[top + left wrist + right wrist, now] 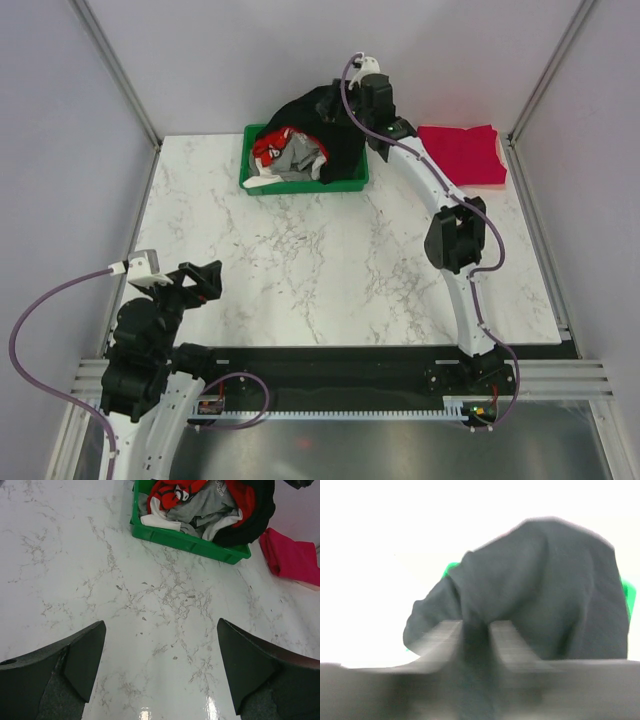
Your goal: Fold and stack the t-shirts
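Blurred black t-shirt [540, 590] hiding bin [451, 570]

The black left hand [161, 625] hangs well above the table near its own base, with its two fingers wide apart. The white right arm [415, 165] stretches far out. The right hand [476, 626] releases a plain black cloth t-shirt [545, 580] from opening fingers.

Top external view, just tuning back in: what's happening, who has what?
The right gripper is at the green bin at the far side, opening to release the black t-shirt, which bunches up over the bin. A red t-shirt and other cloth lie inside the bin. The crimson-pink t-shirt lies folded at the table's far right corner. The left gripper hangs open above bare table near its base, holding nothing.
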Robot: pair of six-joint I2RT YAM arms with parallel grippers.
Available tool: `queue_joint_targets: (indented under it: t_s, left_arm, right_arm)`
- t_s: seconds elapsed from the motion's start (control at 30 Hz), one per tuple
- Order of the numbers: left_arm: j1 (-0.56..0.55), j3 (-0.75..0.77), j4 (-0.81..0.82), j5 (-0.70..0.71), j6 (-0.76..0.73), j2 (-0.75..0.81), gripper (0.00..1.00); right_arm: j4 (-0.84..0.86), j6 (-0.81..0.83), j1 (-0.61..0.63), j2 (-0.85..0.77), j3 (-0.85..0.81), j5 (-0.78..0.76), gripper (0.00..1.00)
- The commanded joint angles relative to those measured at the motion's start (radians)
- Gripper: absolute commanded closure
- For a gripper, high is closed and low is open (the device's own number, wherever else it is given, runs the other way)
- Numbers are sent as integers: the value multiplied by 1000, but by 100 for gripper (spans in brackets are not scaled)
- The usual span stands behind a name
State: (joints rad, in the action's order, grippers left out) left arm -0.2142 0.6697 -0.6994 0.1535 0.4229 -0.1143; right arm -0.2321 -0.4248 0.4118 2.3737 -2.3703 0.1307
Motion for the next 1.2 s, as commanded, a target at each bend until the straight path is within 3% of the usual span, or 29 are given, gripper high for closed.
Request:
queue_joint_targets:
  t_s: [0.0,0.03,0.17,0.3,0.47,0.93,1.1,1.17]
  left_arm:
    - [10,-2,46,-3,-18,5,1]
    - [10,-4,46,-3,-16,7,1]
    - [12,-5,47,-5,-18,5,1]
    - [12,-7,51,-11,-21,4,1]
    - [12,-7,51,-11,-22,10,1]
    - [16,-9,51,-8,-21,19,1]
    - [16,-9,52,-6,-21,21,1]
    - [16,-9,51,-6,-21,21,1]
  right_arm:
    - [250,132,65,-157,-4,-67,21]
    - [234,156,71,-151,-10,-101,2]
    - [7,146,52,-99,-29,-288,2]
    - [71,35,-17,-279,425,-394,2]
    - [86,-45,-59,-314,589,-291,13]
    - [50,-83,-62,-134,514,-137,32]
    - [46,-89,-62,-143,543,-164,46]
    - [53,-89,-64,-152,556,-175,56]
